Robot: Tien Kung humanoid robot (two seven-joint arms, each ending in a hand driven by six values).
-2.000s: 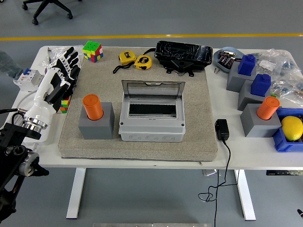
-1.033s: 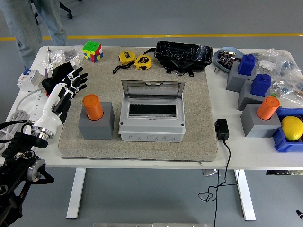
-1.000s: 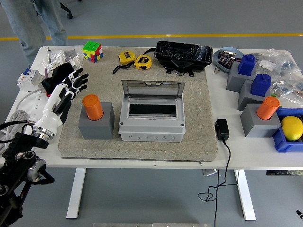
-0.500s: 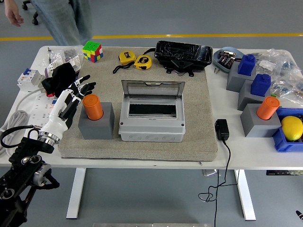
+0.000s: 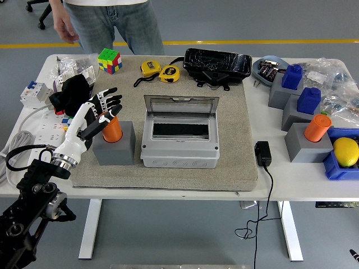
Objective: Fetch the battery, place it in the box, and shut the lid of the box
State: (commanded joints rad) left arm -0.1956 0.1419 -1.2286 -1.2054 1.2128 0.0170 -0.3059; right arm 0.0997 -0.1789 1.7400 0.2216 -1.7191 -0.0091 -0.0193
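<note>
My left hand [image 5: 96,114] has closed in from the counter's [image 5: 291,182] left, fingers spread, grasping nothing yet, against the orange battery [image 5: 111,128] upright in its grey holder [image 5: 114,148], the open-lidded box [image 5: 179,134] just beyond, ready to receive it.

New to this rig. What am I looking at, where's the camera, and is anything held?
One view, from a camera high on the robot, looking down over a white table. The left hand, five-fingered, reaches in from the left with fingers spread around the orange battery, which stands in a gray block; no firm grasp shows. Right arm is out of view. On the mat sits a gray box, lid open. A person stands at the far side.
</note>
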